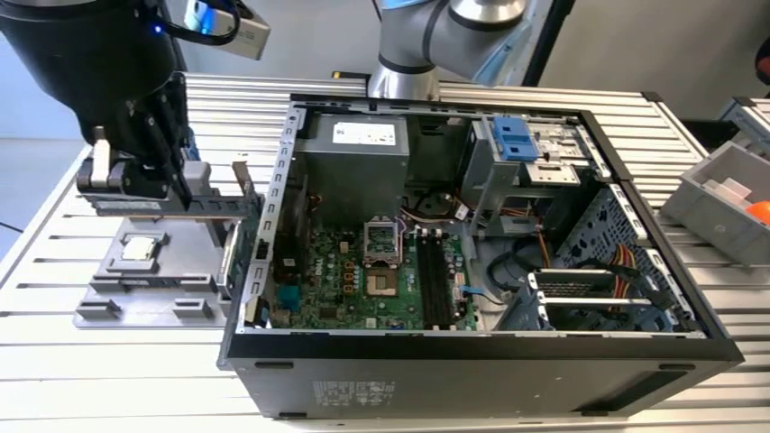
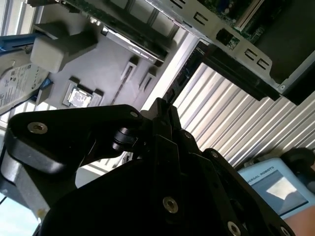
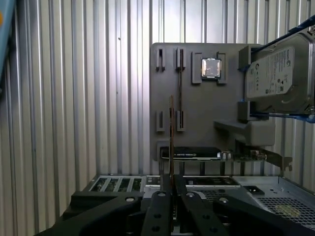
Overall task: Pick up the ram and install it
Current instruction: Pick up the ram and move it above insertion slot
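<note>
The ram (image 3: 171, 137), a long, thin circuit-board stick seen edge-on in the first wrist view, is clamped between the two black fingers (image 3: 158, 206) of the hand (image 3: 172, 191), which are closed tight around its middle. The stick's far end shows against the bare face of a flat grey plastic holder plate (image 3: 197, 113), just beside a long narrow slot in that plate; I cannot tell whether it touches the plate. A small square silver processor chip (image 3: 210, 68) lies in a recess of the same plate. A silver boxy hard drive with blue rails (image 3: 278, 73) stands propped on a grey block at one edge, and a dark expansion card with a metal bracket (image 3: 192, 153) stands on edge along another. The plate lies on a ribbed metal tabletop (image 3: 74, 98). In the exterior view the hand hangs over the plate, on the exterior view's left of an open black computer case (image 1: 481, 352). The case lies on its side, with its green motherboard (image 1: 349, 280) exposed.
</note>
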Robot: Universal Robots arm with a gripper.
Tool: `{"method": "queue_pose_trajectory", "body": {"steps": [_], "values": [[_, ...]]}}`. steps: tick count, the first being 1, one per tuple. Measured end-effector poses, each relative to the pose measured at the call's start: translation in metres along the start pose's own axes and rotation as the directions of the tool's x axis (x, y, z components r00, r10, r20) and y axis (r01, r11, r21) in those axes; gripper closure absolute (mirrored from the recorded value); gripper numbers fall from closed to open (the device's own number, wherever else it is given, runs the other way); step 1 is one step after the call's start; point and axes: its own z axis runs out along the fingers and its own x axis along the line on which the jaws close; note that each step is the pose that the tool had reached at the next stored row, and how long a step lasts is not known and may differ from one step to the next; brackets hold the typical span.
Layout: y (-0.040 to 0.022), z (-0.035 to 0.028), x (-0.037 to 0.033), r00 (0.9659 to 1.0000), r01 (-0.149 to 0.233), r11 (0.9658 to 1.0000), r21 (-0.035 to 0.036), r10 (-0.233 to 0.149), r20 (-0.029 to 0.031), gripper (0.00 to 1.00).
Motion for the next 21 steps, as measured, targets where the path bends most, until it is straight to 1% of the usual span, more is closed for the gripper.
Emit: {"method": "queue_pose_trajectory", "body": {"steps": [21], "values": [[-0.0498,-0.0004,-0.0008,1.0,0.002,1.0,-0.0002,-0.002,-0.0001,1.0]]}}
